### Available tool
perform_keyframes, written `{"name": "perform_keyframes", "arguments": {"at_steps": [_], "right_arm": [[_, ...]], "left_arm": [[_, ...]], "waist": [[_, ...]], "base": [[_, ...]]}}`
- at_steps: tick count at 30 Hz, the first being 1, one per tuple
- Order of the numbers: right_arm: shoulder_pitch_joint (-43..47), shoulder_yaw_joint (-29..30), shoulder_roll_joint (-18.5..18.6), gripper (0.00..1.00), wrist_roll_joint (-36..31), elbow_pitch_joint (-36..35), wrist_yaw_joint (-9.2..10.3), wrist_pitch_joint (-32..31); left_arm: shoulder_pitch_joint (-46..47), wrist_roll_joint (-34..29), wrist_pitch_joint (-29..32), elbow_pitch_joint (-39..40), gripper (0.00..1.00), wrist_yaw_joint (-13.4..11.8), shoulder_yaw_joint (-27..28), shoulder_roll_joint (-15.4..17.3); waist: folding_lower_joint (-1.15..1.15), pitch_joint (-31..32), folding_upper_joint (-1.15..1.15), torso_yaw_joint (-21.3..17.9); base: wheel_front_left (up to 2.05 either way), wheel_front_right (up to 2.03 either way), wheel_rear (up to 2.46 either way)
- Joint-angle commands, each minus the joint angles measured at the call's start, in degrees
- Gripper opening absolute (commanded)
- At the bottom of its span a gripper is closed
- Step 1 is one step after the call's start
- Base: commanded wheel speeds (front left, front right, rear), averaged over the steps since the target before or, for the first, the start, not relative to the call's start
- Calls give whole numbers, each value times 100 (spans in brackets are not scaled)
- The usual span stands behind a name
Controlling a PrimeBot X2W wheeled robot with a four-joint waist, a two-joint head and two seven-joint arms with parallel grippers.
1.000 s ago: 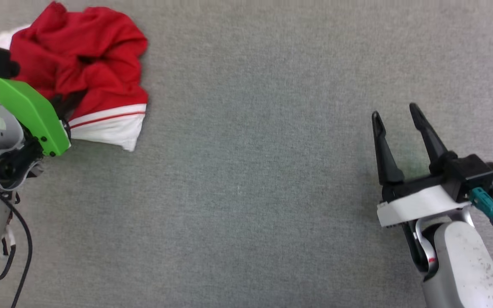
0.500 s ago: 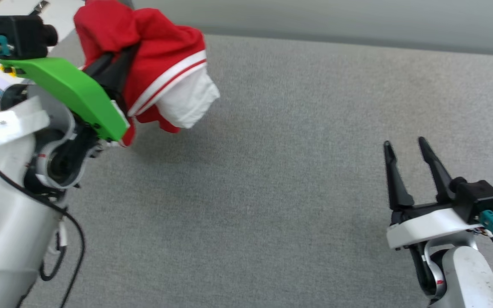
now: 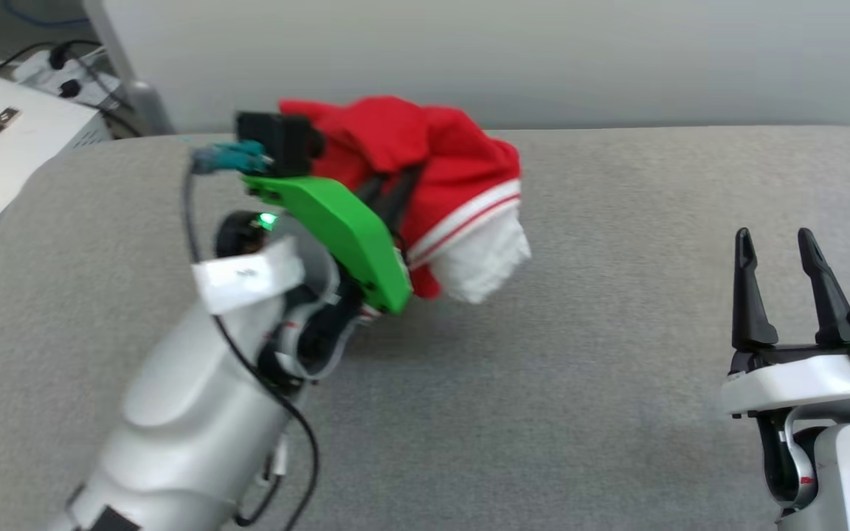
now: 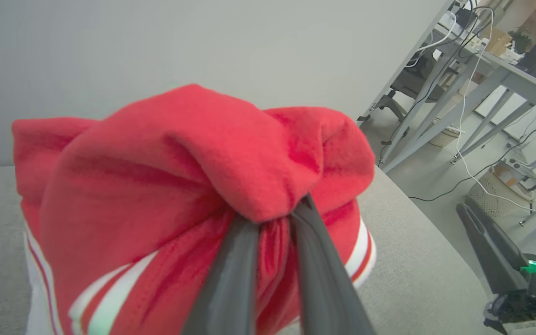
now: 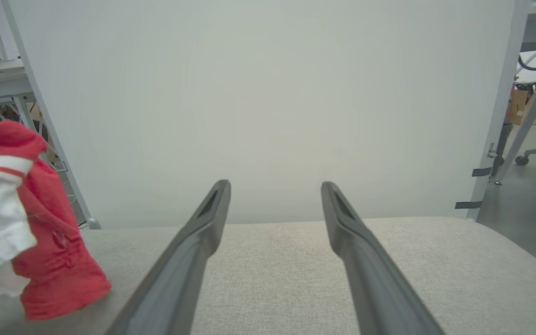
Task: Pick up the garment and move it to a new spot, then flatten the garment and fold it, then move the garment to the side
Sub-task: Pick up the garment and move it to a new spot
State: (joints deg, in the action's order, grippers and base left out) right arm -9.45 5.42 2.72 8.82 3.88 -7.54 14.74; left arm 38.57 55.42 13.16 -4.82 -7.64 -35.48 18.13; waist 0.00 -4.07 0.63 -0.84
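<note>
- The grey padded table (image 3: 617,383) now shows its far edge and the pale wall behind it; that shift comes from the head camera tipping up, not from anything sliding on the table
- The garment (image 3: 454,169) lay heaped on the table a second ago and is now a bunched red bundle raised off it, near the back edge. I judge the pick-up done and the carry to a new spot under way, with flattening, folding and the move aside all still ahead
- The left gripper (image 4: 275,218) is clenched on a pinch of red cloth near the top of the bundle. The fabric drapes over both fingers, and most of it hangs beyond and below the tips
- The right gripper (image 3: 775,240) has stayed spread and empty, raised well above the table and well apart from the garment
- The white sleeve (image 3: 488,258) with striped trim hangs on the bundle's side towards the right gripper. The lowest red fold (image 5: 63,288) is close to the table, and I cannot tell whether it brushes it
</note>
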Motion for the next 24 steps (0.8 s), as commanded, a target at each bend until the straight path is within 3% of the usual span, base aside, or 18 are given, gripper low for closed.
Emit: {"name": "perform_keyframes", "arguments": {"at_steps": [1,7,11,17,19,20,21,22,24], "right_arm": [[84,43,16,100,-11,-31,5,26],[16,17,16,100,28,-93,5,26],[-108,-72,16,100,186,-151,5,26],[-224,-333,16,100,319,-161,5,26],[-257,-417,16,100,353,-154,5,26],[-268,-450,16,100,364,-147,5,26],[-280,-485,16,100,379,-137,5,26],[-288,-511,16,100,394,-128,5,26],[-306,-576,16,100,433,-110,5,26]], "left_arm": [[-75,-94,-151,-161,0,22,-100,-204],[-62,-302,-775,-1176,0,54,-443,-1061],[279,-489,-1054,-1808,0,102,-653,-1354],[836,-450,-1521,-2548,0,111,-854,-1514],[953,-354,-1619,-2702,33,146,-1054,-1521],[1001,-302,-1664,-2753,57,148,-1160,-1522],[1055,-234,-1723,-2814,94,141,-1292,-1522],[1095,-181,-1757,-2865,100,136,-1406,-1523],[1194,-129,-1774,-2998,100,133,-1709,-1524]], "waist": [[0,-3,-63,-436],[0,-280,-63,-900],[0,-590,-63,-1175],[0,-953,-63,-1517],[0,-1018,-63,-1594],[0,-1037,-63,-1613],[0,-1054,-63,-1627],[0,-1066,-63,-1633],[0,-1081,-63,-1632]], "base": [[0,0,0],[0,0,0],[0,0,0],[0,0,0],[0,0,0],[0,0,0],[0,0,0],[0,0,0],[0,0,0]]}}
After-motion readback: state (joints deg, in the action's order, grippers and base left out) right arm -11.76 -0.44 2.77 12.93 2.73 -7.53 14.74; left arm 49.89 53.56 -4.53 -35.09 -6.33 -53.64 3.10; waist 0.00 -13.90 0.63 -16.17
